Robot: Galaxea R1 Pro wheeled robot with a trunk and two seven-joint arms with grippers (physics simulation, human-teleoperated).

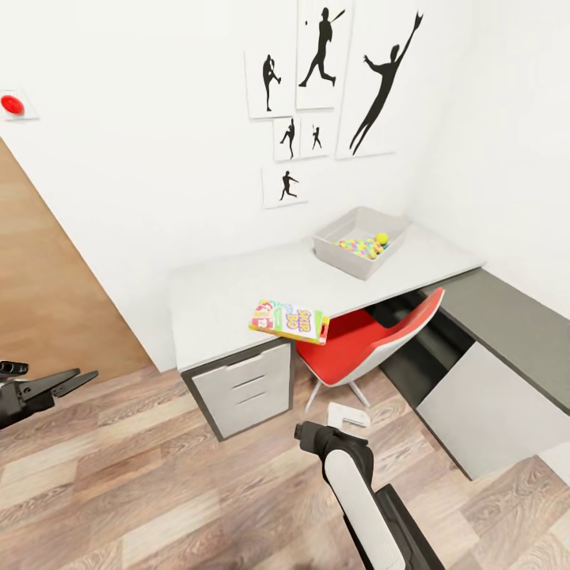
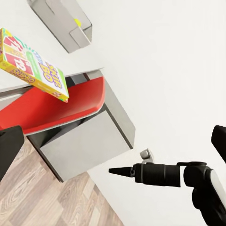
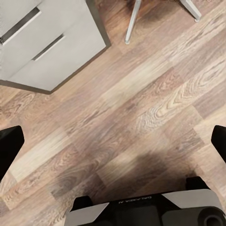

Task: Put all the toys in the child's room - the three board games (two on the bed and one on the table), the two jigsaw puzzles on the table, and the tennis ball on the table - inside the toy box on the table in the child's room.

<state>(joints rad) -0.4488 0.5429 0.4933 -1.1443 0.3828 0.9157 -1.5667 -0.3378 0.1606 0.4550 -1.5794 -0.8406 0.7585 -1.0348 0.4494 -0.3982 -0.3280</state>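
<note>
One Skip-Bo carton [image 1: 288,320] overhanging the desk [image 1: 222,301] edge (head view); both arms' fingers apart, empty.

One board game [image 1: 289,320], one toy box [image 1: 362,241], one tennis ball [image 1: 382,237] — one chair [image 1: 366,342]

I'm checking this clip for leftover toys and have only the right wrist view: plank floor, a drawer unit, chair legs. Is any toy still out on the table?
Observer: Yes. The Skip-Bo carton lies at the table's front edge, its corner overhanging the red chair.
Operator: Where is the toy box?
Observer: The toy box stands at the table's far end near the wall corner, with the tennis ball and the colourful jigsaw puzzles inside.
Operator: Is the left gripper carrying anything?
Observer: No. The left gripper is open and empty, over the floor, short of the table.
</note>
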